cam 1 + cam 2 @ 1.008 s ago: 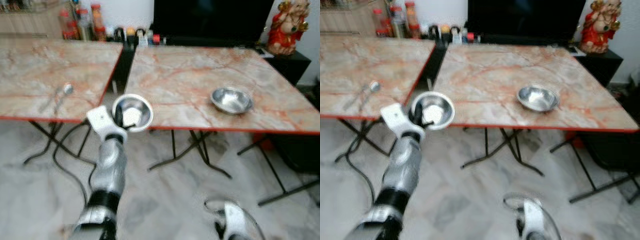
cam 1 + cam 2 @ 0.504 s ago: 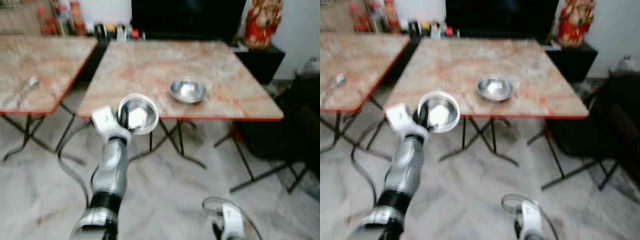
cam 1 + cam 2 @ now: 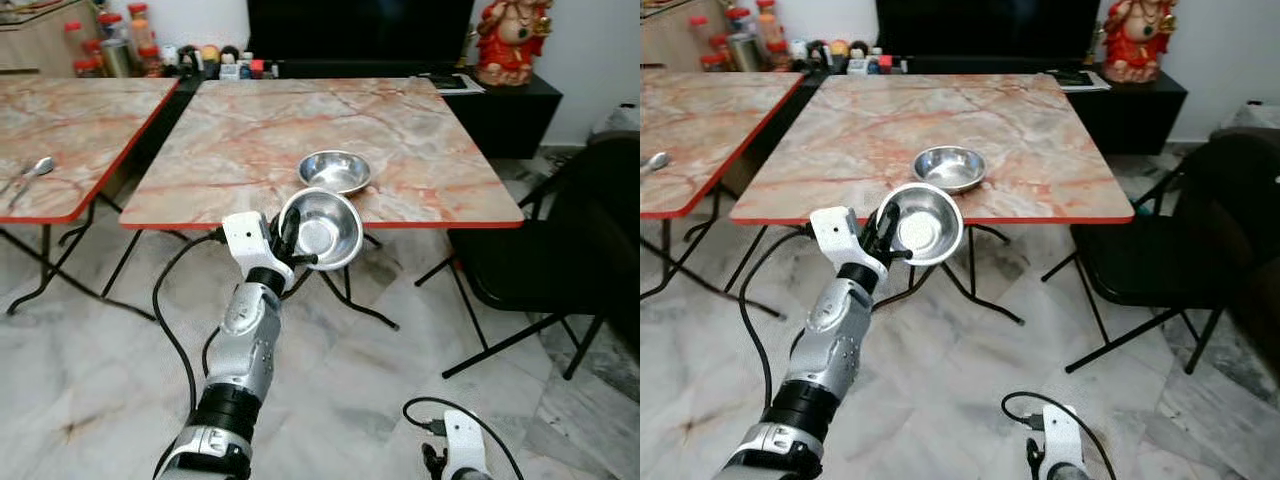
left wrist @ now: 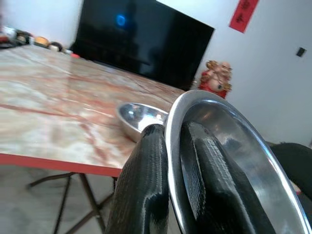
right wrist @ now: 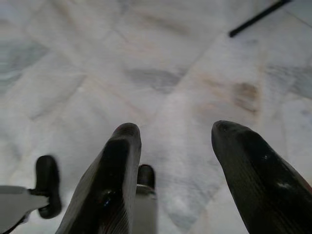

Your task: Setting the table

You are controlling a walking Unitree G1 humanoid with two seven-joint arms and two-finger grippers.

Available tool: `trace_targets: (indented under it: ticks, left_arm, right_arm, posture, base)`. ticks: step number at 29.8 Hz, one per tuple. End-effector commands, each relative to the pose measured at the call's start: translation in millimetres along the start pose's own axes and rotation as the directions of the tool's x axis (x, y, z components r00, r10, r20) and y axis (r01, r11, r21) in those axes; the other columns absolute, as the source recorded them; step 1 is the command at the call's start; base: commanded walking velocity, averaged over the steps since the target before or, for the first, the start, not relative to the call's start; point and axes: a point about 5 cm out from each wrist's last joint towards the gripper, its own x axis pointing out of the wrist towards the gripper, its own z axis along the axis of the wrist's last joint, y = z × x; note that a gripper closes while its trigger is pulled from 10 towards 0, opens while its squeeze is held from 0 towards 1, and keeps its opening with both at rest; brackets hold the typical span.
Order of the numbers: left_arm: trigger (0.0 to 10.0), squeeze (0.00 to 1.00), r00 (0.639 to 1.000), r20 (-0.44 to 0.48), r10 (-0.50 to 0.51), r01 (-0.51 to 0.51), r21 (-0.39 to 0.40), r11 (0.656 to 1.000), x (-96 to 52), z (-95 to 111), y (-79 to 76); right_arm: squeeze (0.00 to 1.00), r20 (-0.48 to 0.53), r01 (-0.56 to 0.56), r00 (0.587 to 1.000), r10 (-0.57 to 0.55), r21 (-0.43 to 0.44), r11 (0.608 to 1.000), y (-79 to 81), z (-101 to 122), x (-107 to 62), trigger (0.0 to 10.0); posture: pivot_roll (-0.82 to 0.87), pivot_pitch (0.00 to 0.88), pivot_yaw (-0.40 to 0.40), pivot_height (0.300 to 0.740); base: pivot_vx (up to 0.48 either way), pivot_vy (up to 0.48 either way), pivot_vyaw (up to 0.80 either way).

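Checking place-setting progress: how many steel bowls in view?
2. One bowl sits on the marble table near its front edge. The other bowl is pinched by its rim in the left gripper, held just off that edge. None seem hidden.

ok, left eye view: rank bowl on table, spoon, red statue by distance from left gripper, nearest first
1. Bowl on table: just beyond the left gripper, near the table's front edge.
2. Spoon: far left, on the other table.
3. Red statue: far right, on the black cabinet at the back.

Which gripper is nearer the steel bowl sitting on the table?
Left. The left gripper, pinching another bowl's rim, is just short of the table bowl; the right gripper hangs low over the floor.
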Motion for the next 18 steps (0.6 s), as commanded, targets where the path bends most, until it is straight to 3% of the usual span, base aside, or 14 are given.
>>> trace_targets:
  ticks: [1,18]
  left_arm:
    - [10.0,0.00,1.000,0.021,-0.008,0.008,-0.002,1.000,0.0,5.2,-0.3]
    - [10.0,0.00,1.000,0.016,-0.016,0.016,-0.002,1.000,0.9,5.9,1.2]
  right_arm:
    - [0.00,0.008,0.001,1.000,-0.001,0.013,1.000,0.1,2.9,0.5,10.0]
    - [0.00,0.013,-0.014,1.000,0.014,0.016,1.000,2.7,4.1,0.8,10.0]
  posture:
    - [-0.02,0.000,-0.020,0.740]
    - [-0.02,0.000,-0.018,0.740]
  base:
    - [0.442,0.000,0.00]
    - [0.480,0.000,0.00]
